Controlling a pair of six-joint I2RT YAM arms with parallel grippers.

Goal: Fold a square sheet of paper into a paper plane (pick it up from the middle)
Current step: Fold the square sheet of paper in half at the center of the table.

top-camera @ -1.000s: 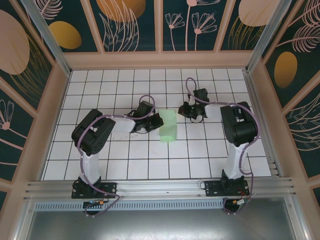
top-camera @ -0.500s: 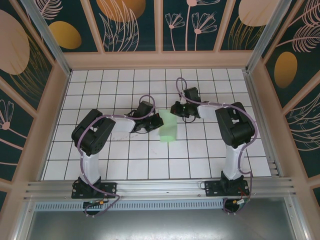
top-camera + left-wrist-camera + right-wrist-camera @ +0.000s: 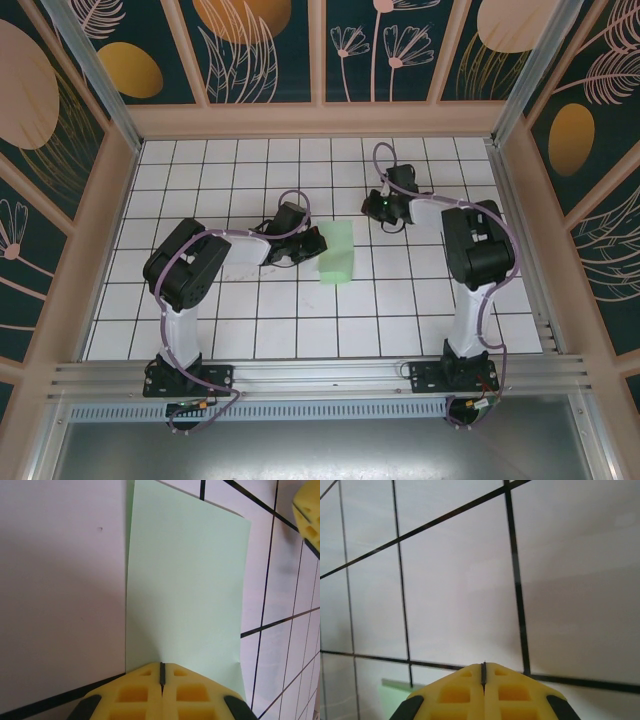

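Paper sheet (image 3: 337,252), long axis near-to-far, left jaws clenched at its edge, right jaws clenched

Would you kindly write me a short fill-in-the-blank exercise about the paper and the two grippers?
The sheet of paper is pale ____. The left gripper has its fingertips at the paper's edge, jaws ____. The right gripper is above ____ tiles with black lines, apart from the paper.
Missing words: green; shut; white.

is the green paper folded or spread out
Folded: the sheet of paper lies as a narrow rectangle, not a square.
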